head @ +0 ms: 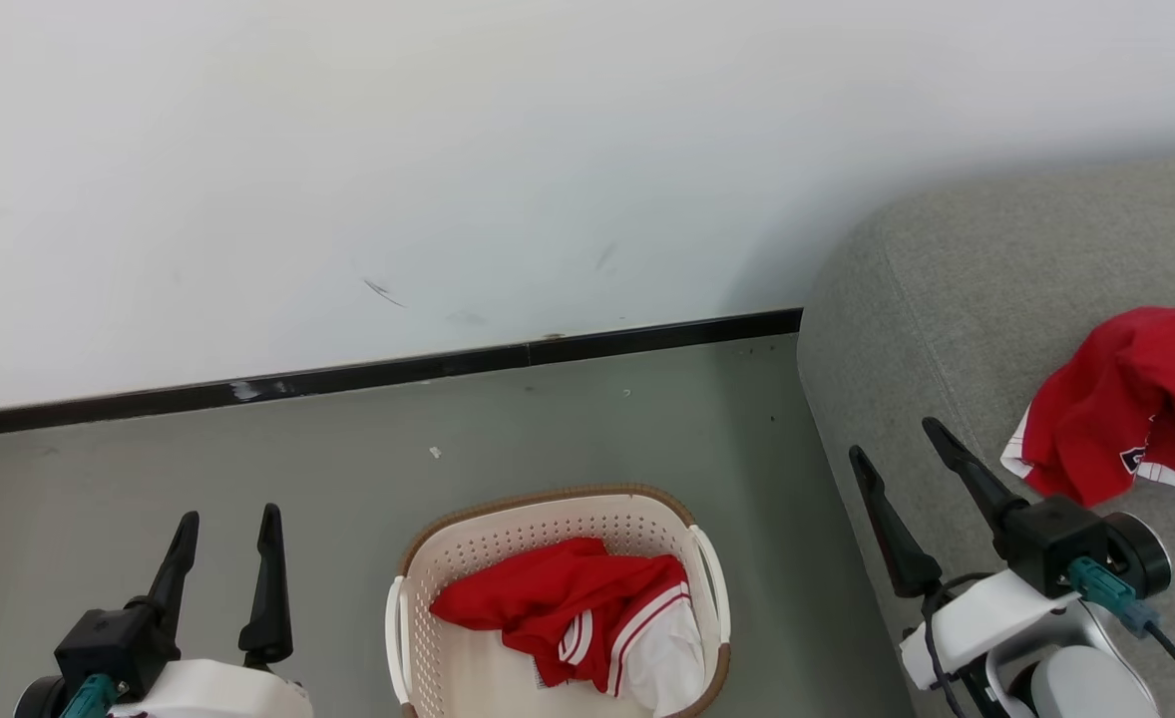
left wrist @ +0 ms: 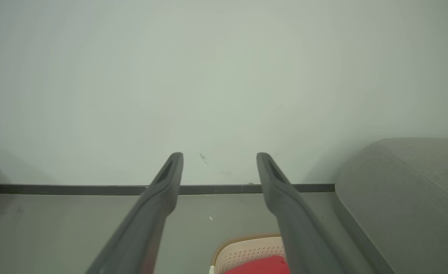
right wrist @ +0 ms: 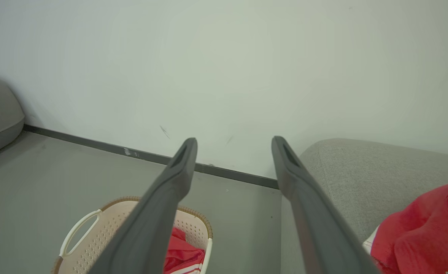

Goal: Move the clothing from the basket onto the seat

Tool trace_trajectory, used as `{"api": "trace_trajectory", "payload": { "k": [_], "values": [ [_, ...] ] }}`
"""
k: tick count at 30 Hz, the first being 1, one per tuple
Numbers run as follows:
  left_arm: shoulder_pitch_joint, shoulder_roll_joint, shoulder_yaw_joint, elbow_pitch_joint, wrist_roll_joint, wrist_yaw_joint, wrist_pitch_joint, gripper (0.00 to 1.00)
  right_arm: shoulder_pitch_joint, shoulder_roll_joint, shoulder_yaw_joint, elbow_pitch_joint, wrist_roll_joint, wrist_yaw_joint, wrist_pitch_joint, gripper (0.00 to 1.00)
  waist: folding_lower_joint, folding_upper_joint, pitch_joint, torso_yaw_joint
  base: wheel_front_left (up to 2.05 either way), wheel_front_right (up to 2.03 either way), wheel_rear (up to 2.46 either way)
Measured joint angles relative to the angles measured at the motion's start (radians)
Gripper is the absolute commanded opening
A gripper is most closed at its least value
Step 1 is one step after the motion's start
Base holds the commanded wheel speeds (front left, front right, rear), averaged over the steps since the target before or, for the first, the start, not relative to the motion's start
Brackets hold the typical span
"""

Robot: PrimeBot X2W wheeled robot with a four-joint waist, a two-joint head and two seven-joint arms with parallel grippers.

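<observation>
still-free: crumpled red clothing (head: 587,608) inside perforated oval basket (head: 508,543)

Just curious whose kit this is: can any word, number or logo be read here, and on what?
No text is legible.
On the seat, the crumpled red garment: a small dark patch with white marks, too small to read.
In the basket, the red-and-white garment: no lettering shows.

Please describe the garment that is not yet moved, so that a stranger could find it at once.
On the floor, left of the seat, stands a cream basket. The red garment crumpled inside it is the one; the other red garment lies on the seat.
</observation>
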Motion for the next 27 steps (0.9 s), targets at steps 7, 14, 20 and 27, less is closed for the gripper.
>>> {"api": "trace_trajectory", "payload": {
  "k": [7,14,20,27],
  "values": [
    [0.033,-0.008,0.016,-0.015,0.006,0.001,-0.001,1.0,0.062,0.016,-0.042,-0.021,-0.009,0.0,0.0,1.0,0.0,0.0,-0.034,0.029,0.0,0.0,0.0],
    [0.059,-0.015,0.02,-0.018,0.022,-0.002,-0.001,1.0,0.114,0.034,-0.052,-0.036,-0.01,0.0,0.0,1.0,0.0,0.0,-0.065,0.049,0.0,0.0,0.0],
    [0.08,-0.015,0.018,-0.012,0.033,-0.01,-0.001,1.0,0.16,0.042,-0.058,-0.039,-0.01,0.0,0.0,1.0,0.0,0.0,-0.086,0.057,0.0,0.0,0.0],
    [0.094,-0.016,0.019,-0.013,0.036,-0.018,-0.001,1.0,0.169,0.046,-0.056,-0.061,-0.01,0.0,0.0,1.0,0.0,0.0,-0.089,0.052,0.0,0.0,0.0]
  ]
}}
